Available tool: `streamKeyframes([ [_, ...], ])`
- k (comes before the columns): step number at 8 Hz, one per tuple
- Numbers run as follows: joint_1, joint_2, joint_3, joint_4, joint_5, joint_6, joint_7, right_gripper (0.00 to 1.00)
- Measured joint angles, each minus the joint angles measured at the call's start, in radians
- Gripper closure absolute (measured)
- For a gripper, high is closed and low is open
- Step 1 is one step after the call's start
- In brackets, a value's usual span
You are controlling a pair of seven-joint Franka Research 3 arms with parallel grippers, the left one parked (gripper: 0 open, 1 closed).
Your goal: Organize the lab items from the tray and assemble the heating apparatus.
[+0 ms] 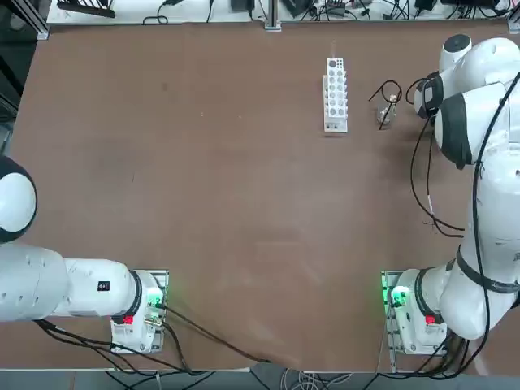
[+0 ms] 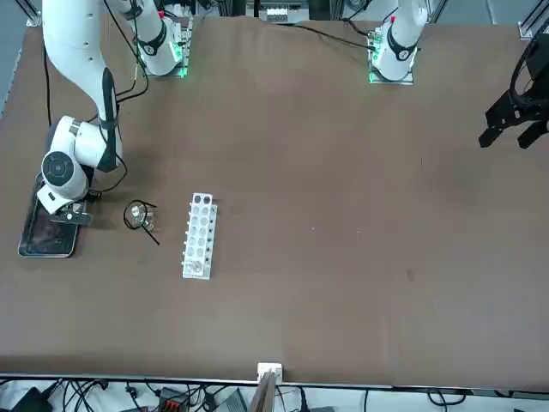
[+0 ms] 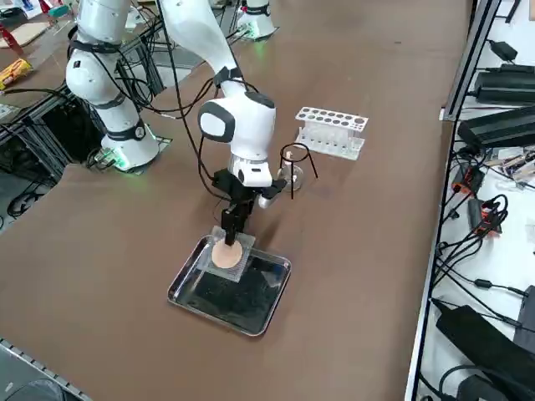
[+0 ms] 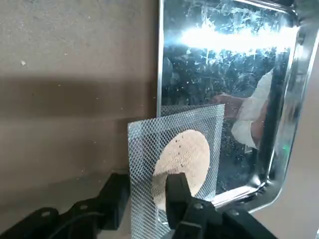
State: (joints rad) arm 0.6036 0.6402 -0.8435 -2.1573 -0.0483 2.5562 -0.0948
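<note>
My right hand (image 3: 231, 238) hangs over the inner side of the tray (image 3: 266, 306), its two fingers straddling one edge of the square mesh (image 4: 149, 144) that carries the tan disc (image 4: 184, 158). The jaws are partway in; one finger (image 4: 177, 195) lies over the mesh, the other beneath or beside it, and I cannot tell whether they already pinch it. The mesh sits tilted, one side propped on the tray's rim and the rest over the dark bottom.

To do this well, I judge the grip must land on the wire border, clear of the disc, and the lift should go straight up so the mesh does not drag on the rim or flex.

Across the worktop, the black wire stand (image 3: 294, 160) waits with the small glass burner (image 3: 292, 176) under it, just beside the white rack (image 3: 331, 131). The mesh likely belongs flat on that stand.
</note>
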Motion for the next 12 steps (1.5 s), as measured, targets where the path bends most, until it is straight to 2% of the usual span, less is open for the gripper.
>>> streamKeyframes([
  [4,0.0,0.002,0.004,0.0,0.001,0.001,0.0,0.53],
  [12,0.0,0.003,0.007,0.002,0.001,0.003,0.0,0.64],
])
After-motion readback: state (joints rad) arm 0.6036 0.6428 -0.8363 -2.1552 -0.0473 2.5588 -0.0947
